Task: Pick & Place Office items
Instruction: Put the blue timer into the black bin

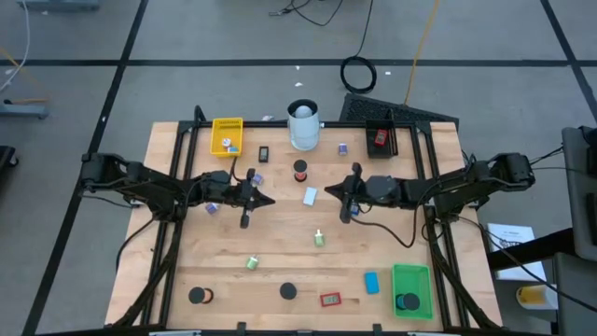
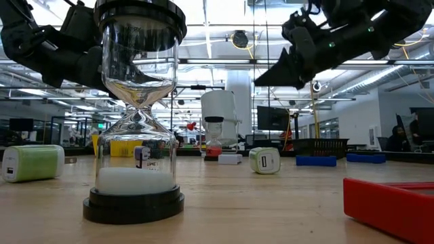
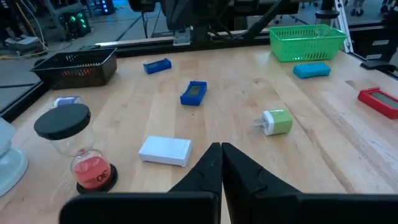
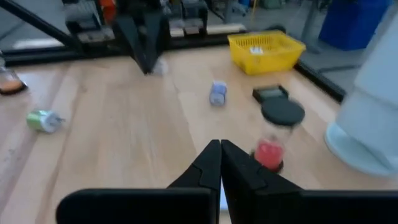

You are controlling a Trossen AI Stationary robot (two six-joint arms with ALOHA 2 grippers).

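Note:
Small office items lie scattered on the wooden table. Among them are a red-sand hourglass [image 1: 299, 171], a white block [image 1: 310, 196], a green plug-like piece [image 1: 319, 238] and a white-sand hourglass with a black top [image 2: 139, 115]. My left gripper [image 1: 250, 201] hovers left of the white block, shut and empty; its closed fingers show in the left wrist view [image 3: 221, 158]. My right gripper [image 1: 350, 198] hovers right of the white block, also shut and empty [image 4: 221, 158]. In the low view the right gripper [image 2: 271, 76] is well above the table. The two grippers point toward each other.
A yellow tray [image 1: 227, 136], a tall white cylinder [image 1: 303, 126] and a black tray [image 1: 380, 138] stand along the far edge. The green tray [image 1: 410, 289] sits at the near right corner. A red frame [image 1: 330, 300], a blue block [image 1: 371, 282] and a second black-topped hourglass [image 1: 198, 296] lie near the front edge.

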